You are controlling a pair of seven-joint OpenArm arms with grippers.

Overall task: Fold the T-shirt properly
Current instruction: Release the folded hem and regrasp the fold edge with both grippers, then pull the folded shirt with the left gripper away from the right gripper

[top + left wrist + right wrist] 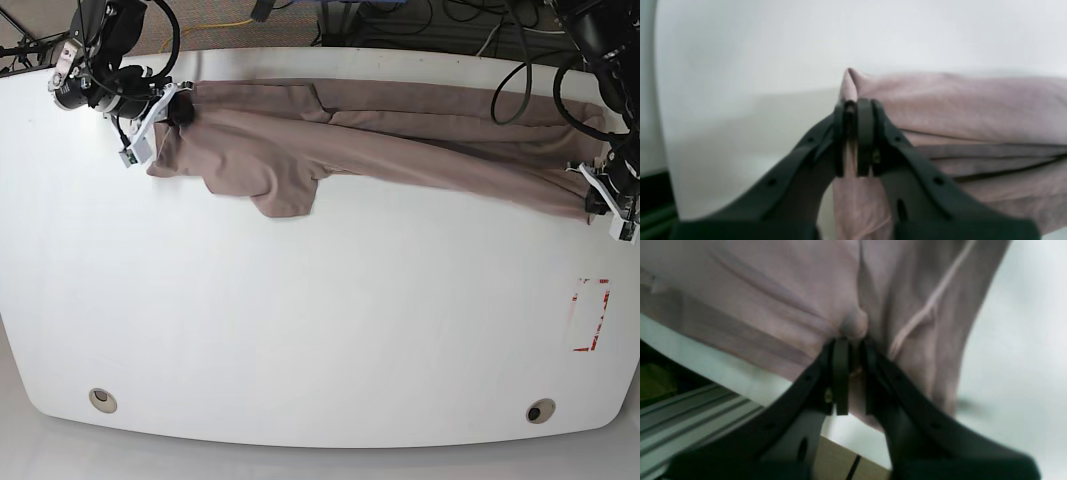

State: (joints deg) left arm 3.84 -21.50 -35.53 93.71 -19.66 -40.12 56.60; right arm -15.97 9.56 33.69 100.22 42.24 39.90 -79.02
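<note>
Two grippers are clamping the T-shirt (400, 140) at once, one at each end. Our left gripper (855, 140) is pinching a corner of fabric between its clenched jaws near the table's (300, 330) right edge, and our right gripper (850, 373) is grasping a bunched fold in its closed jaws near the far-left corner. We are holding the shirt as a long, narrow band along the far edge, its long axis running left to right across the table, with a loose flap, probably a sleeve, drooping toward the middle on the left. To do this step well, we judge that both ends need even tension and equal height, so the band is stretching flat without twisting, and the flap is lying smooth before any further fold.
</note>
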